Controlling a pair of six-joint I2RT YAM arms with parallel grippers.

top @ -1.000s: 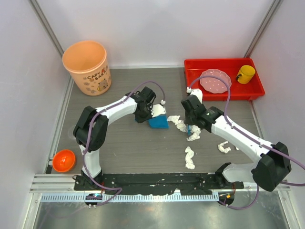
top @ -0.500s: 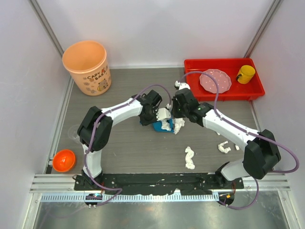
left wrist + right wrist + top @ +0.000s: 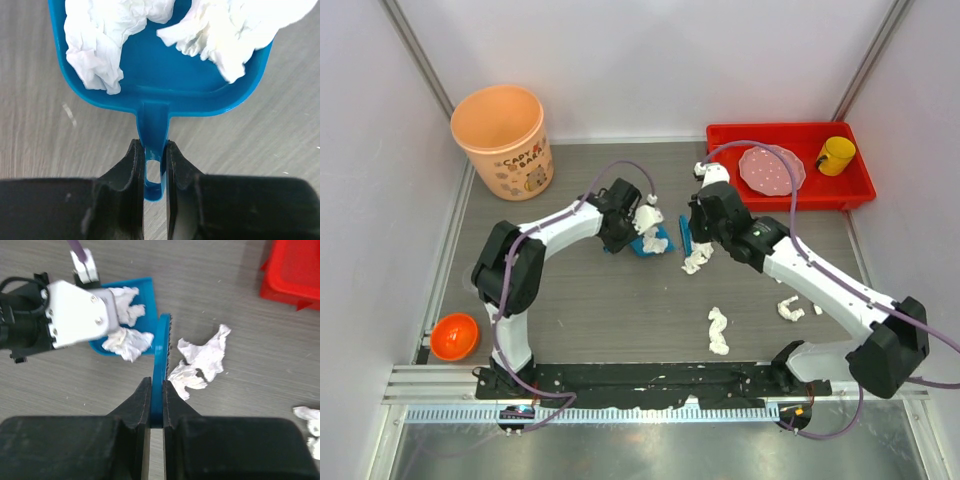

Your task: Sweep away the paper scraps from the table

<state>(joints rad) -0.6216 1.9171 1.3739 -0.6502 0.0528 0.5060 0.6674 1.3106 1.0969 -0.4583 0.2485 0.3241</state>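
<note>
Left gripper is clamped on the dustpan handle, right gripper pinches the brush, and the nearest loose scrap sits on the brush's far side from the dustpan.

Everything is pointing to a robotics lab test cell rather than a home. Plain white walls are closing in the table on three sides, with bare aluminium posts running up the corners. Two white arms are sitting bolted to a black rail at the near edge, purple cables looping off them. A few household things are sitting about: a bucket, a tray holding a plate and mug, and a bowl by the left edge.
</note>
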